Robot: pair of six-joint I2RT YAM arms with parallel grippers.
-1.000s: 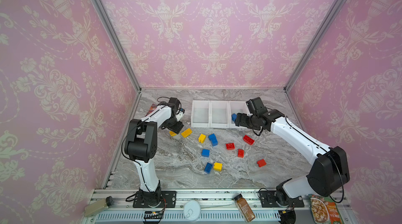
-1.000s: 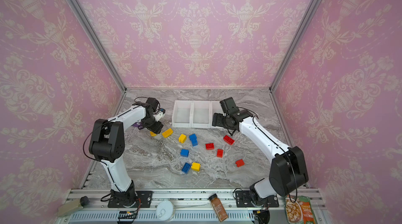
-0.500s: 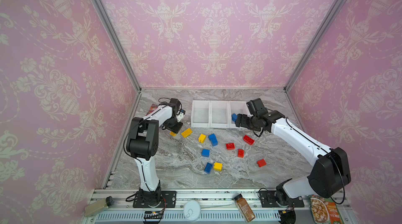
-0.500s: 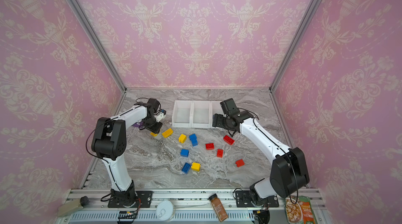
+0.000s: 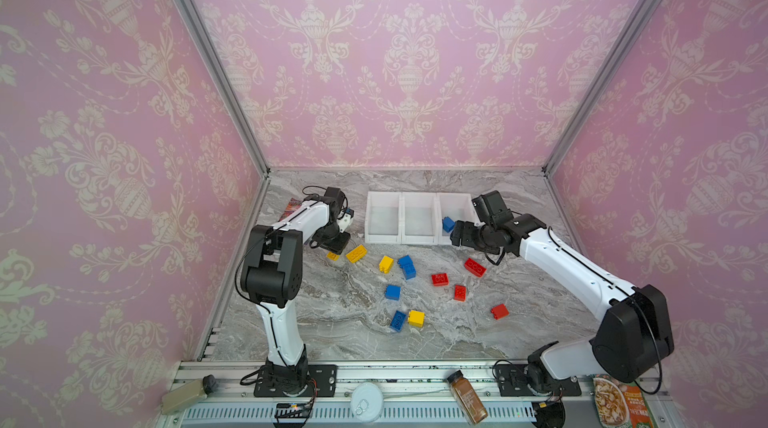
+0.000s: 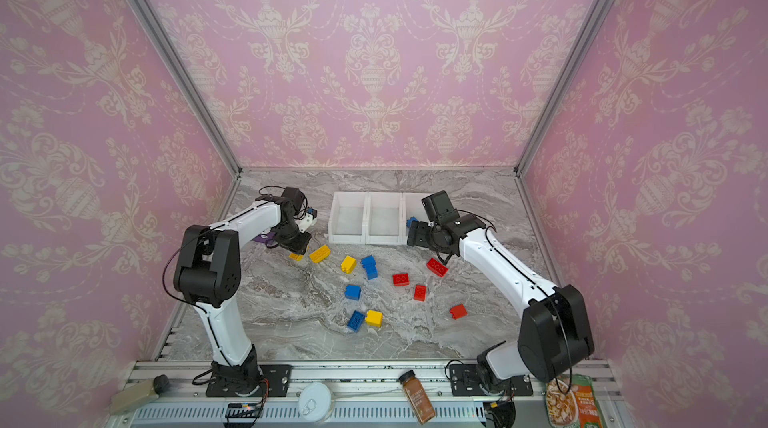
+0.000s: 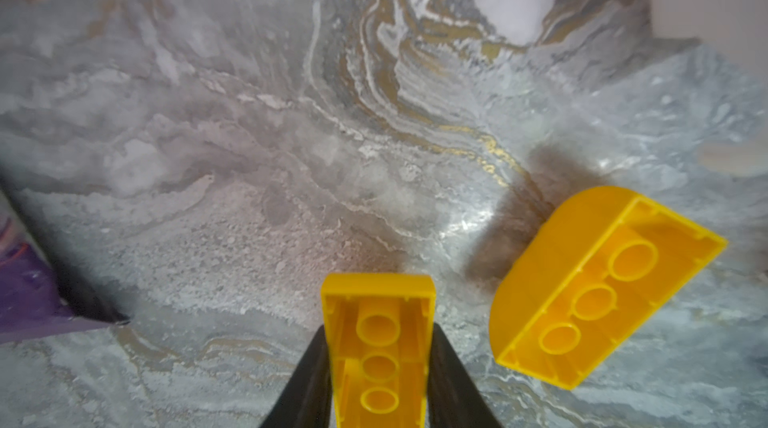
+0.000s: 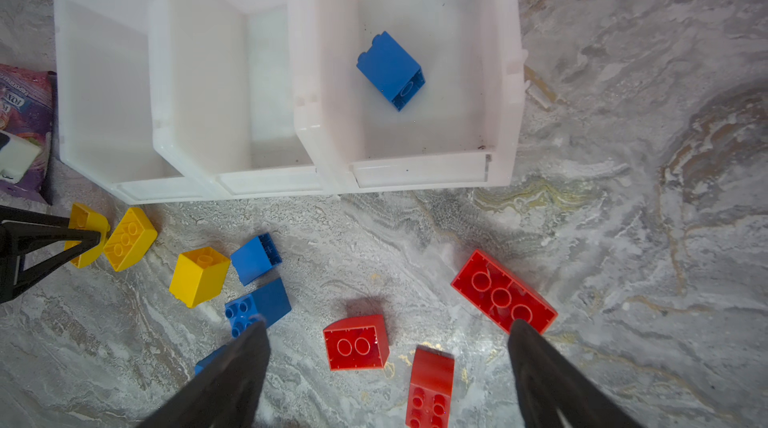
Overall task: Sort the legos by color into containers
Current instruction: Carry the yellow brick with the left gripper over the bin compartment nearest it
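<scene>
Left hand [image 7: 379, 328] is pinching a yellow lego [image 7: 376, 363] by its long sides, hollow underside facing the wrist cam, out around 10 o'clock on the marble surface [image 5: 332, 322]. Can't tell if it's off the surface or resting on it. A second yellow oblong brick [image 7: 598, 288] lies just beside it, tipped over. Right hand [image 8: 388, 324] is spread wide, gripping nothing, hovering near 1 o'clock by the front edge of the containers [image 8: 505, 72], which sit at 12 o'clock. One blue lego [image 8: 390, 70] lies on its side in the end bin on the right arm's side. The other legos [image 5: 392, 292], red, blue and yellow, are scattered mid-surface.
</scene>
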